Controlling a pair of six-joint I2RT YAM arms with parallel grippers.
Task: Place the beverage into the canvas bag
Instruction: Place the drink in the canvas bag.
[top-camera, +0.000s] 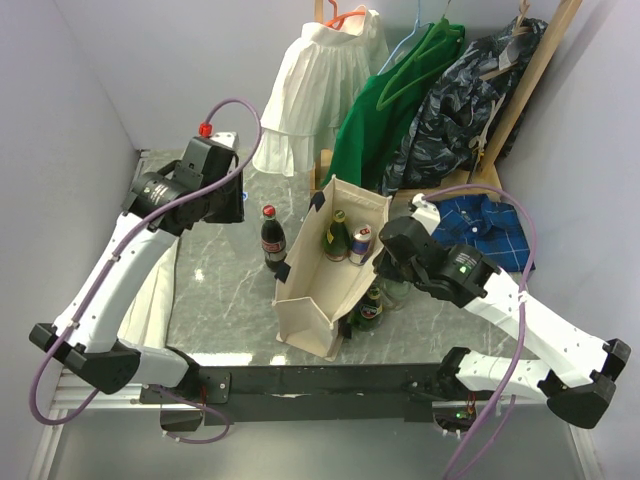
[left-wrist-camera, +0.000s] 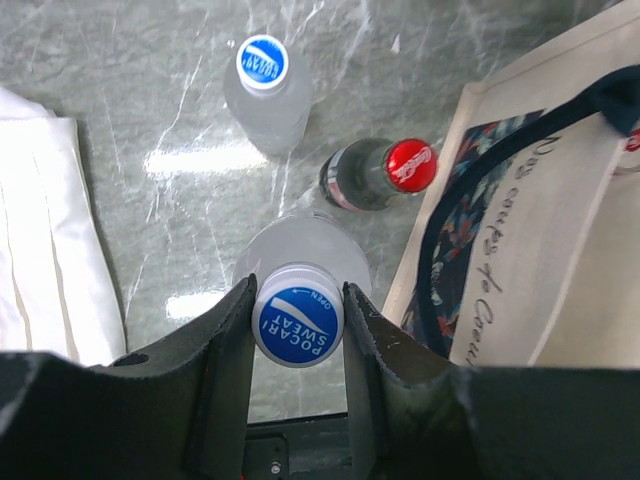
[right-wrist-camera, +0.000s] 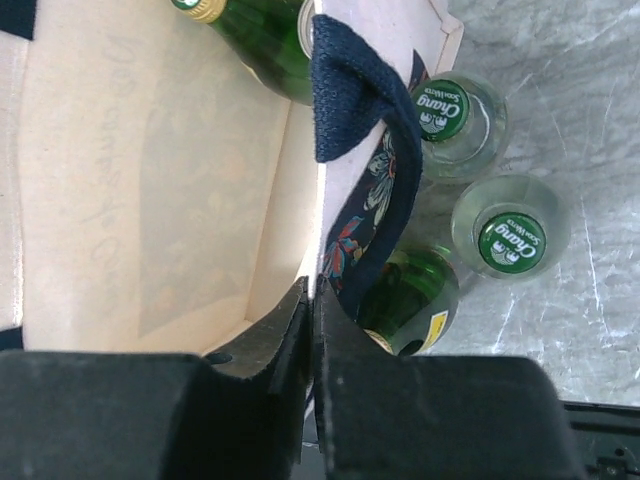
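We see a grey marbled bench carrying everything. Along its far edge hang a white dress, a green garment and a dark patterned garment, and a blue checked shirt lies below them. A white folded cloth lies at the bench's left side.

Mid-bench stands the canvas bag, upright with its mouth open. At its far end we see a green bottle and a shorter drink with a silvery top.

The right pincer is narrow, nipping the bag's right wall at the rim. One finger is inside and one outside, just below the navy handle.

The left pincer is over the bench to the left of the bag. It holds the Pocari Sweat bottle, with a finger pressed to each side of the blue cap. That bottle is upright, outside the bag and near its left wall. We cannot tell whether its base touches the bench.

Also left of the bag, a cola bottle with a red cap stands just beside it. A clear bottle with a blue cap stands farther off.

Right of the bag are two clear bottles with green Chang caps. A green glass bottle stands against the bag's wall.
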